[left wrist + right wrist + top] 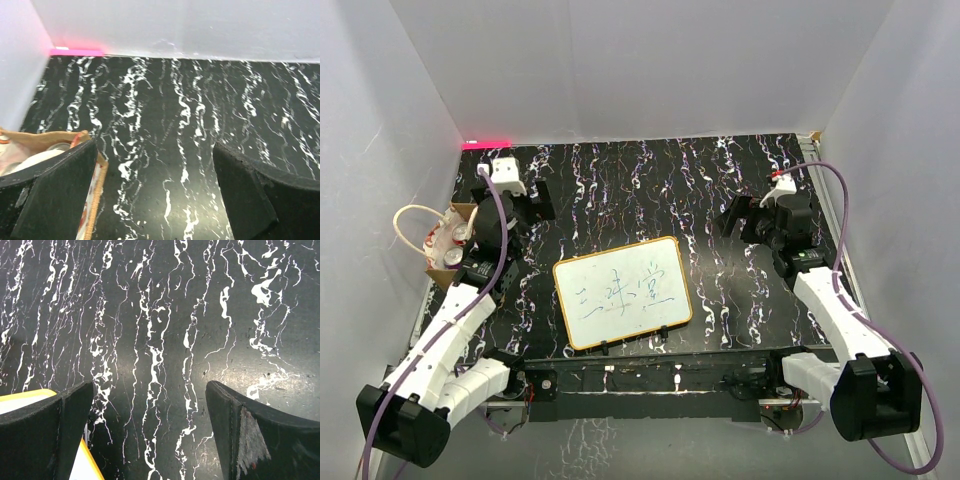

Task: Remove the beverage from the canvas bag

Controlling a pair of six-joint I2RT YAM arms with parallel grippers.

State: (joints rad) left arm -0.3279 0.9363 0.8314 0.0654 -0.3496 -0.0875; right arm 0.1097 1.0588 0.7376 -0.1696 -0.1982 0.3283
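White walls are closing in a black table (720,190) veined with white streaks, and a pink strip (485,143) is glowing at its far left corner. The canvas bag (445,238) is standing at the table's left edge, right beside the left arm, with a cream looped handle (408,225) curling out toward the wall. Its white side panel is showing red prints, too small for me to read. Its mouth is gaping upward, and a pale rounded thing (453,257) is sitting inside it; I cannot tell what it is. In the middle of the table a wood-framed whiteboard (620,292) is lying flat, carrying a few blue handwritten characters that I cannot make out with any confidence. The left gripper (155,150) is hanging just past the bag with its fingers spread wide and nothing between them; from its wrist view the left finger is overlapping the bag's tan rim, and whether they are touching I cannot tell. The right gripper (150,385) is hovering over bare table on the far right side, its fingers likewise released and grasping nothing, with a corner of the whiteboard showing beside its left finger.
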